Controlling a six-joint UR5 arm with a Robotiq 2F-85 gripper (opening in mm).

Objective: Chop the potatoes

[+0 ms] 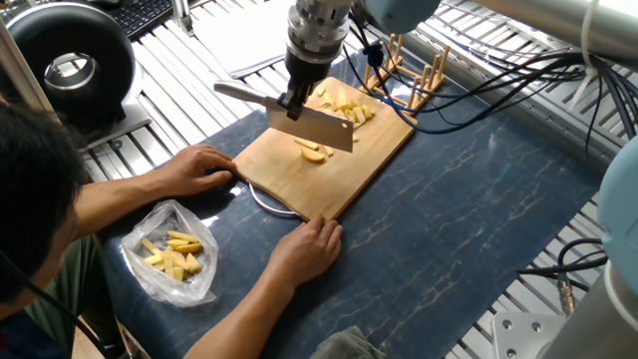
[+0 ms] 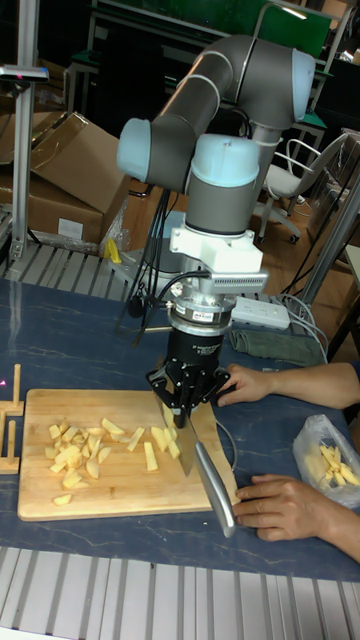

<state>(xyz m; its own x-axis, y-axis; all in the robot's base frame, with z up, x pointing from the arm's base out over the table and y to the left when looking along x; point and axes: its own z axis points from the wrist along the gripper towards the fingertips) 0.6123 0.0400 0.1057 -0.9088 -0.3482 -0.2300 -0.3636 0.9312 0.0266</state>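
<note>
Pale yellow potato pieces lie scattered on a wooden cutting board. A few cut slices lie just under the cleaver blade. My gripper is shut on the cleaver, which hangs above the board's middle with its handle pointing left. The blade is lifted clear of the potatoes.
A person's two hands hold the board's near edge. A clear plastic bag with yellow pieces lies at the front left. A wooden rack stands behind the board. Cables run across the right side.
</note>
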